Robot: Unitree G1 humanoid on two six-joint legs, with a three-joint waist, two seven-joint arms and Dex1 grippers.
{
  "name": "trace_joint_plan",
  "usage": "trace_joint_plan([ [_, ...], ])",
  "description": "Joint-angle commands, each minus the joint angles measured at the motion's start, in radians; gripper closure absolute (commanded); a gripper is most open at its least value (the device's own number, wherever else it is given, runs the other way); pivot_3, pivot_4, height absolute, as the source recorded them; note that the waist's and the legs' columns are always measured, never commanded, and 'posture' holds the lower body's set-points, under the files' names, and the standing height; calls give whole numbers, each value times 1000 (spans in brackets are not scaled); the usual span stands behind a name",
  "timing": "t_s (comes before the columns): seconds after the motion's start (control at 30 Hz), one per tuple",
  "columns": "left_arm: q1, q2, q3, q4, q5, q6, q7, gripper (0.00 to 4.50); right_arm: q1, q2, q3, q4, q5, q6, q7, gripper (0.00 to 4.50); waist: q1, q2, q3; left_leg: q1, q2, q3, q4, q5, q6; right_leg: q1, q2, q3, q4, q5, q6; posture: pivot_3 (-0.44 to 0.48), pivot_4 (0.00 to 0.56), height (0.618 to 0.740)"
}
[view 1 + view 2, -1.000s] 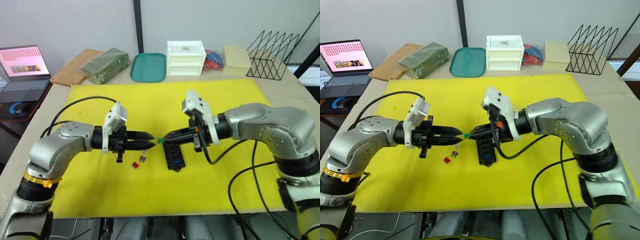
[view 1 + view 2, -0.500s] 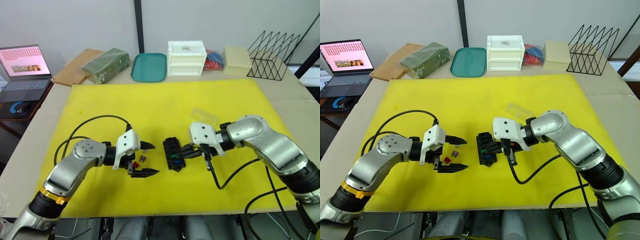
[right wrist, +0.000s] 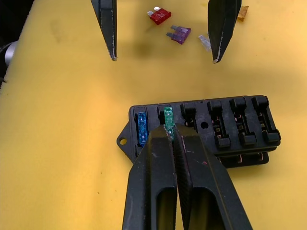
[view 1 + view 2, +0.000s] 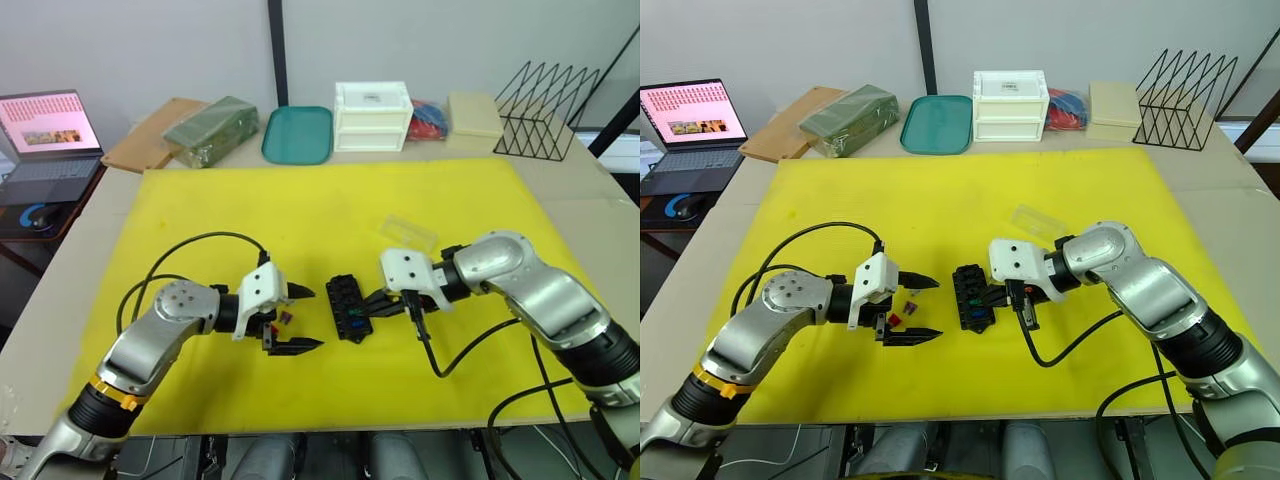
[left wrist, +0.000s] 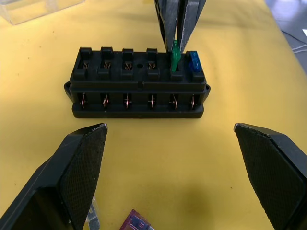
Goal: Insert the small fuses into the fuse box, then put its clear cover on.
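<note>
Fuse box (image 4: 347, 306) sits mid-mat (image 4: 300, 210), cover (image 4: 409, 233) just behind it. My right tool (image 3: 169, 130) pinches a green fuse (image 3: 168, 116) in its slot beside a blue fuse (image 3: 142, 128); left tool (image 4: 296, 318) gapes wide nearby, over loose fuses (image 3: 178, 34).

Bright even light, soft shadows, sharp focus throughout

A yellow mat (image 4: 300, 215) covers the table (image 4: 90, 215), bearing the fuse box (image 4: 348, 307), clear cover (image 4: 409, 233) and loose fuses (image 3: 178, 34).
</note>
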Motion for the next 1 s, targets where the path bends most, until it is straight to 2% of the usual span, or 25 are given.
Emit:
trace_joint_plan([
  [0.03,6,-4,6,-15,5,-31,-2,53,6,3,-9,-7,-22,-15,11,4500,0,0,0,0,0,0,0,0,0,0,0,0,0,0,0,0,150,740],
  [0.43,15,-12,5,-6,16,-53,1,53,-13,18,-26,-16,-11,-13,39,4500,0,0,0,0,0,0,0,0,0,0,0,0,0,0,0,0,150,740],
  [1.0,12,-30,8,-4,30,-54,13,53,-27,25,30,32,-127,-82,72,4500,0,0,0,0,0,0,0,0,0,0,0,0,0,0,0,0,150,740],
])
